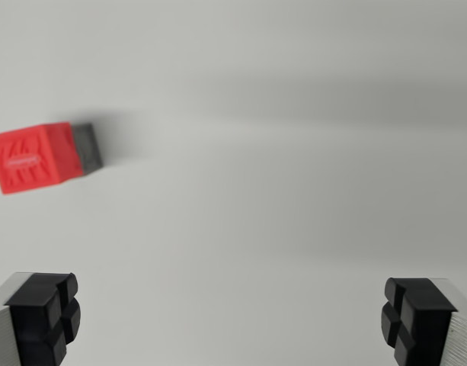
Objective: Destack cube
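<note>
Gripper (231, 320) is hovering with jaws spread wide, gripping nothing. Red cube (31, 157) is sitting on grey cube (88, 146), lying far toward the wrist view's upper left, well apart from the gripper.

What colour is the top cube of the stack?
Red, over a grey cube; wrist view.

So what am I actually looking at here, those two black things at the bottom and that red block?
This picture comes from a camera mounted on the robot arm's wrist, looking down past its gripper. The two black pieces are the rubbery fingertips, spread wide apart and holding nothing. On the plain white surface, at the wrist view's left, sits a red cube stacked on a grey cube, of which only an edge shows. The job is to lift the red one off.
</note>
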{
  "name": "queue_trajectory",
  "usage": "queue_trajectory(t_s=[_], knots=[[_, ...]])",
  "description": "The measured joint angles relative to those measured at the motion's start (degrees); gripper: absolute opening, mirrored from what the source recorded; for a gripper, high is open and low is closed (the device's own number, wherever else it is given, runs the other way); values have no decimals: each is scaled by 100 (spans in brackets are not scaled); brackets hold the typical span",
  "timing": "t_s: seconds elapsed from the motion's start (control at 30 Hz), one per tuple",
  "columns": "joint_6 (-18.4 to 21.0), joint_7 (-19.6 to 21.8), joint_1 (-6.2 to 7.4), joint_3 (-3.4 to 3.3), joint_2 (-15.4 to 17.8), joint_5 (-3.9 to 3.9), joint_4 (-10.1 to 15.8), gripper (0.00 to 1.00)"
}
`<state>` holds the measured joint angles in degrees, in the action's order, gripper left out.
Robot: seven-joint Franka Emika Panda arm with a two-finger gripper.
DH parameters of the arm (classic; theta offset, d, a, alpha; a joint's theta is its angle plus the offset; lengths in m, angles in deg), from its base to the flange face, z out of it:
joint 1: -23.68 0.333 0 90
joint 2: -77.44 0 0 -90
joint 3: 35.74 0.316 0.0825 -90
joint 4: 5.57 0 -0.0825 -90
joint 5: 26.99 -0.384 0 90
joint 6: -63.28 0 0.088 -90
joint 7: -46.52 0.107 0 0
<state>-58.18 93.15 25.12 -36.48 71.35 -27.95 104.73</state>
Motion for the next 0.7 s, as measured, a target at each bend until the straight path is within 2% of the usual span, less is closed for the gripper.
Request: queue_trajectory(t_s=[0.7], knots=[[-337, 181, 317, 128, -312, 50, 156, 100]])
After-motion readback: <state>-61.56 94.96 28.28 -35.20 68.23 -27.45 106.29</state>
